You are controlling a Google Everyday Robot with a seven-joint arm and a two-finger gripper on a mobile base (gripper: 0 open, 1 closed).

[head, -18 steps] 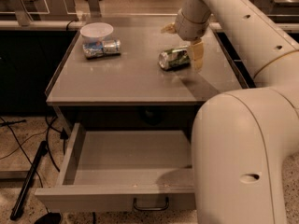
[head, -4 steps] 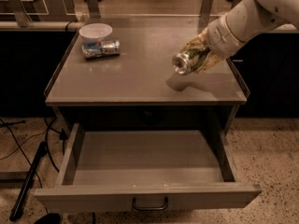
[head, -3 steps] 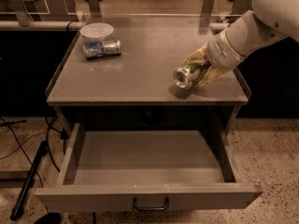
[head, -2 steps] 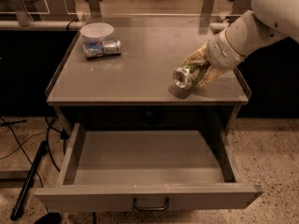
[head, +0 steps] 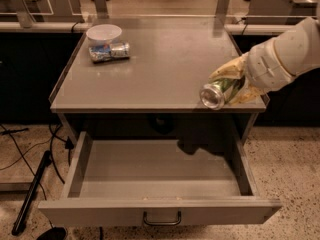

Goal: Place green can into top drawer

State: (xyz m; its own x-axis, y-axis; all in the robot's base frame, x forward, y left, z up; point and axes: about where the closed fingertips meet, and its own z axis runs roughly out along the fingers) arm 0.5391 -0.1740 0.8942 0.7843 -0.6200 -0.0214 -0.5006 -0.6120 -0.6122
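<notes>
Jaws: clamped on the green can (head: 214, 95), one yellowish jaw over the top of it and the other tucked under.
Gripper (head: 229, 83): sits at the table's front right corner and comes in from the right side of the shot.
Green can: not in the drawer yet. It's tilted, silver end pointing down and left toward the camera, right at the table's front edge. Can't tell if it touches the top.
Arm (head: 287, 51): chunky white, runs off the right edge.
Drawer (head: 159, 210): pulled way out under the table, below and in front of the can. There's a dark shadow on its floor at the back right.
Handle (head: 162, 219): dark curved pull, dead centre on the drawer front.
Table (head: 165, 64): grey top.
Bowl (head: 104, 33): white, at the back left corner, well apart from the gripper.
Other can (head: 110, 51): blue-and-white, lying on its side just in front of the bowl.
Floor (head: 295, 159): speckled.
Cables (head: 20, 151): loose on the floor to the table's left.
Rod (head: 31, 196): dark, leaning by the drawer's left side.
</notes>
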